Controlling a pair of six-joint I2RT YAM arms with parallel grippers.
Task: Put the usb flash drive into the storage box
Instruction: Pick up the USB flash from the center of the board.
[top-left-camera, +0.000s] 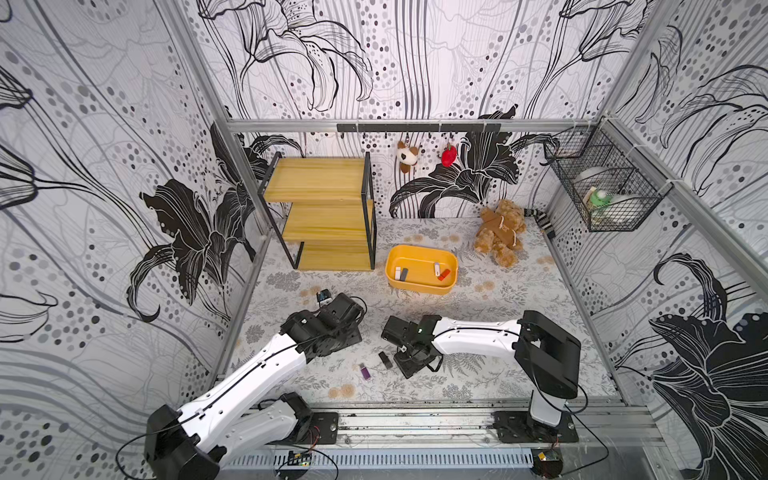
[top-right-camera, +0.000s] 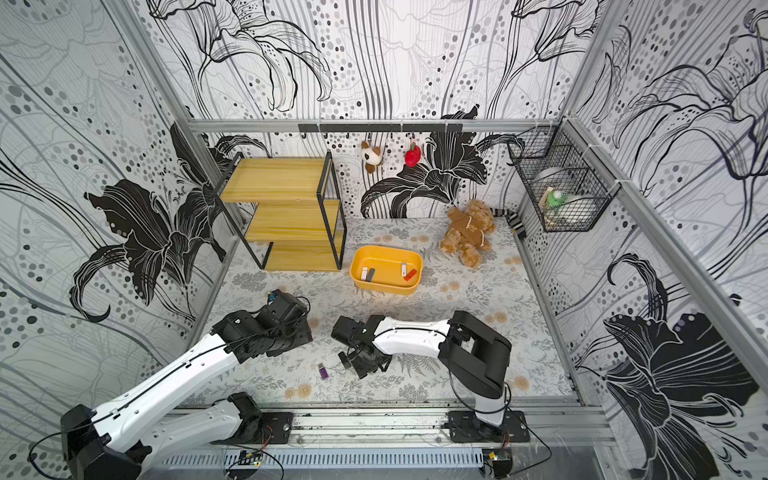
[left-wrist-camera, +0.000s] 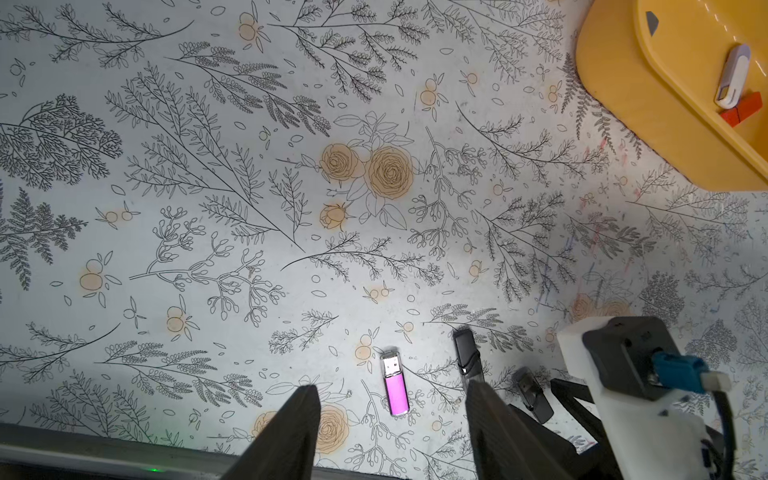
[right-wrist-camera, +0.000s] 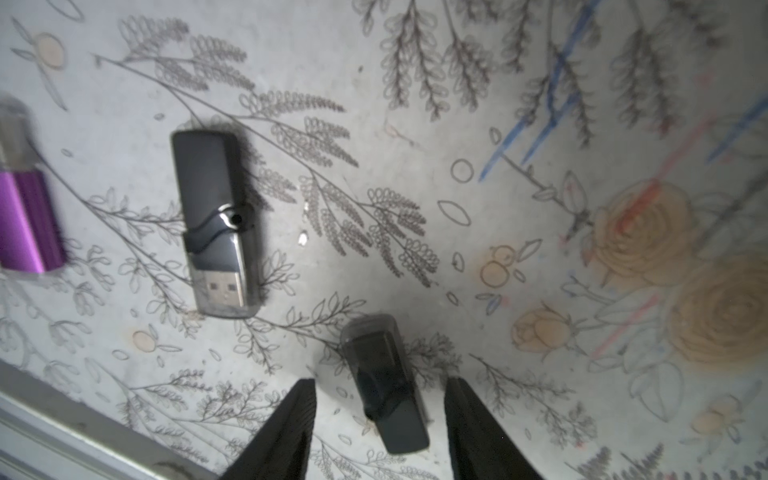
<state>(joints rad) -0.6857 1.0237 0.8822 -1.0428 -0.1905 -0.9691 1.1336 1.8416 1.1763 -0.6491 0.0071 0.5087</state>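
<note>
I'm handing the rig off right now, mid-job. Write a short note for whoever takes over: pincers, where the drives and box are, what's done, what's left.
Left pincer: open, empty, hovers above the table.
Right pincer: open, low, one jaw on each side of a dark drive, with a gap on both sides; no grip yet.
Storage box: mid-table, holds four drives.
Done: those four are in.
Left: three drives lie on the table: the dark drive, a black drive with a clear cap and a purple drive. Probably close on the dark drive, carry it to the box, then fetch the other two.
</note>
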